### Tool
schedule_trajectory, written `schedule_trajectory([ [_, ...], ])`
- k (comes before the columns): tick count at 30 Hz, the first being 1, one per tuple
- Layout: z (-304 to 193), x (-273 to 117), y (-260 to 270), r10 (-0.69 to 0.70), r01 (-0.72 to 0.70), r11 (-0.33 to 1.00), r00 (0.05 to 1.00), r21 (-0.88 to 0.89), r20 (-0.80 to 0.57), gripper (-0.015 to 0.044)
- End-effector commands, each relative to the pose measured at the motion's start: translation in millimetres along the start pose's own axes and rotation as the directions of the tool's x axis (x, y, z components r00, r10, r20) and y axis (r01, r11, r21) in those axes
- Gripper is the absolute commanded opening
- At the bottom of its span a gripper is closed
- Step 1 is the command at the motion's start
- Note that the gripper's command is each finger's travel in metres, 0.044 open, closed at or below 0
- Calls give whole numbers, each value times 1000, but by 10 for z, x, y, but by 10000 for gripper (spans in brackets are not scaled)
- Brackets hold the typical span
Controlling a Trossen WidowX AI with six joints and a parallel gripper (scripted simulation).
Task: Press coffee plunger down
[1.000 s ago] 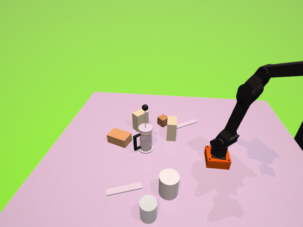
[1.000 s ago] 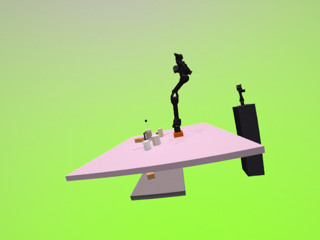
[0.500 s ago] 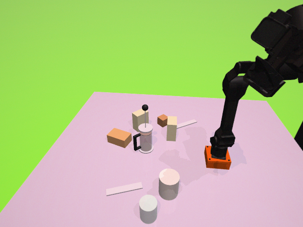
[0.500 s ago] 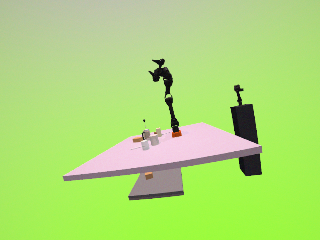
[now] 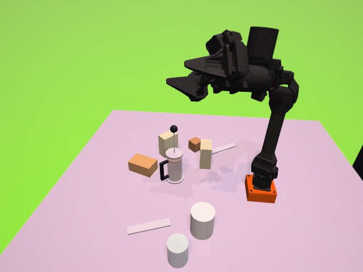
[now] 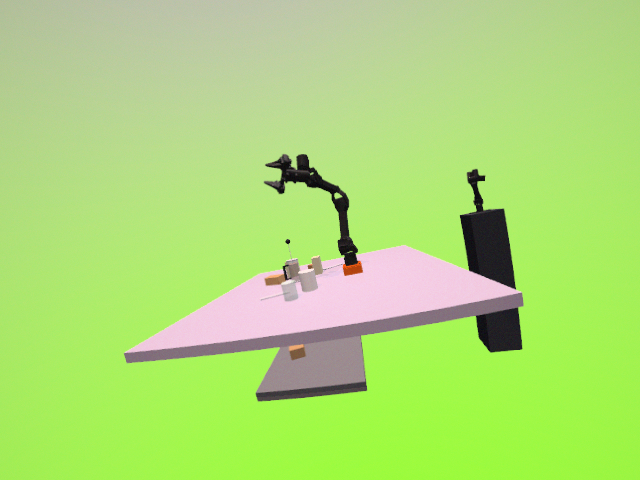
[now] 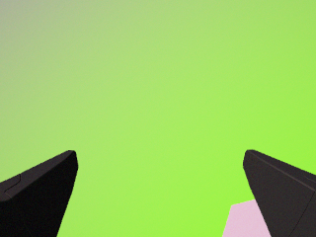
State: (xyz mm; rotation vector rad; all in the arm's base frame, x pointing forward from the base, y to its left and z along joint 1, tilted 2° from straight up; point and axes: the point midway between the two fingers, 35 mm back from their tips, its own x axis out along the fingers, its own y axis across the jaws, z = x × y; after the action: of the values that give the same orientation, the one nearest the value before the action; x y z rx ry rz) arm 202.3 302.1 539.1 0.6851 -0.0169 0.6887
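The gripper (image 5: 181, 74) hangs high with its jaws spread wide and nothing between them. The coffee press (image 5: 174, 166) stands on the pink table (image 5: 88, 187), well below the claw, its plunger knob (image 5: 173, 128) raised on an upright rod, so the push must come straight down. I count one press, two white cylinders, two flat strips, four blocks
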Motion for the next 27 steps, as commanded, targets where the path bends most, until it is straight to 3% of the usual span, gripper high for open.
schedule_trajectory([
  [1, 98, -4, -730, -144, 136, 972, 989, -189, -26, 440],
  [10, 239, -453, -2188, -477, 388, 793, 875, -469, -83, 440],
  [18, 210, -1290, -3207, -726, 532, 614, 671, -584, -152, 440],
  [21, 166, -1585, -3425, -780, 565, 571, 600, -596, -177, 440],
  [27, -3, -1634, -3587, -784, 569, 567, 595, -596, -178, 440],
])
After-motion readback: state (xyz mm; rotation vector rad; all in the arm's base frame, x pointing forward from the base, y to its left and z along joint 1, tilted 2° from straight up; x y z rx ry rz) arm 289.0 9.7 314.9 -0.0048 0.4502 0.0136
